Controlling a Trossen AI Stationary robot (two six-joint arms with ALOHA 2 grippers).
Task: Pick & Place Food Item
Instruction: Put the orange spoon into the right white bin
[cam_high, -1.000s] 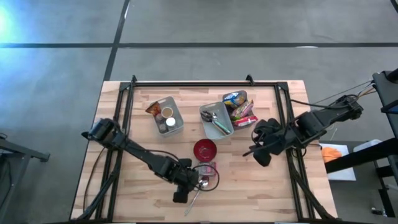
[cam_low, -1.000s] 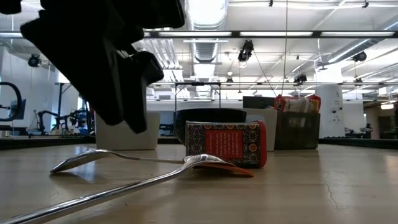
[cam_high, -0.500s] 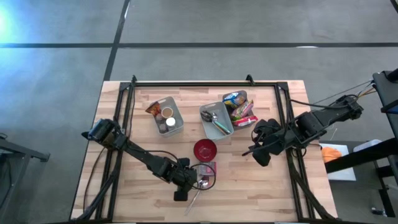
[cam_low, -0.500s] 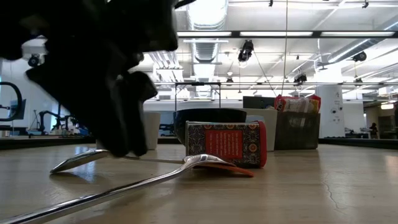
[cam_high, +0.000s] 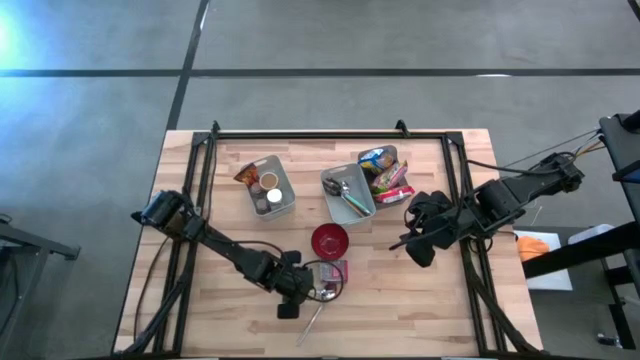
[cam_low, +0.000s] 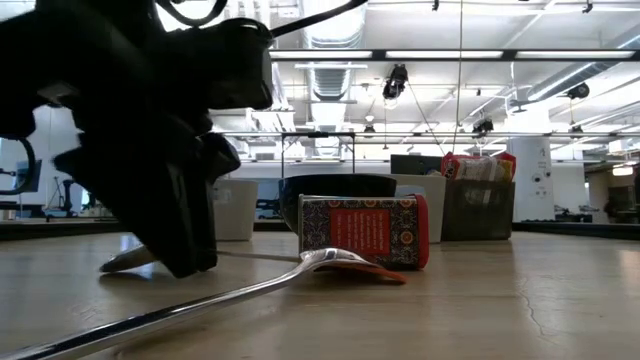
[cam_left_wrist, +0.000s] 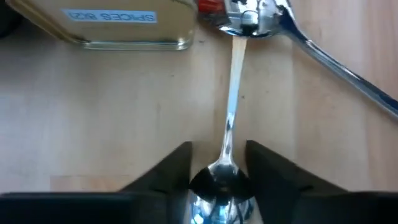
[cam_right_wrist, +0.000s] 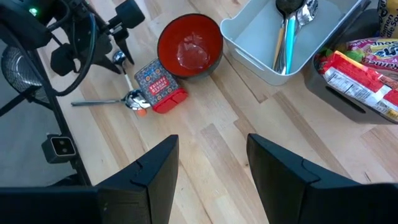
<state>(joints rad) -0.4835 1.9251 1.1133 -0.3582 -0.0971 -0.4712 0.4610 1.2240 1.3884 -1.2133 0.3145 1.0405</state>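
A metal spoon (cam_left_wrist: 233, 93) lies on the wooden table in front of a red patterned spice tin (cam_high: 333, 272). Its bowl end is under my left gripper (cam_left_wrist: 219, 165), which is down at the table top (cam_low: 185, 255) and closing around it. The spoon's handle runs toward the tin, where the bowl of a second spoon (cam_left_wrist: 336, 59) lies by its end. A red bowl (cam_high: 330, 240) stands just beyond the tin. Food packets (cam_right_wrist: 360, 68) sit in a dark bin at the far right. My right gripper (cam_right_wrist: 211, 162) hangs open above the table's right side, touching nothing. My left gripper has the spoon's bowl end (cam_left_wrist: 221, 180) between its two fingers, one on each side edge. The fingers come steeply from above, slanting down, and stand in line with the handle. The spoon lies flat on the table, handle pointing away from the gripper.
A white bin (cam_high: 348, 192) with utensils stands beside the dark bin of packets (cam_high: 385, 172); another white bin (cam_high: 270, 187) with small jars is at the far left. The second spoon's handle (cam_low: 200, 305) reaches toward the near edge. Bare wood lies to the near right.
My left gripper has sunk from above the spoon down to the table top, over the spoon's bowl end, tipping a little as it came. Both spoons and the tin have stayed in place.
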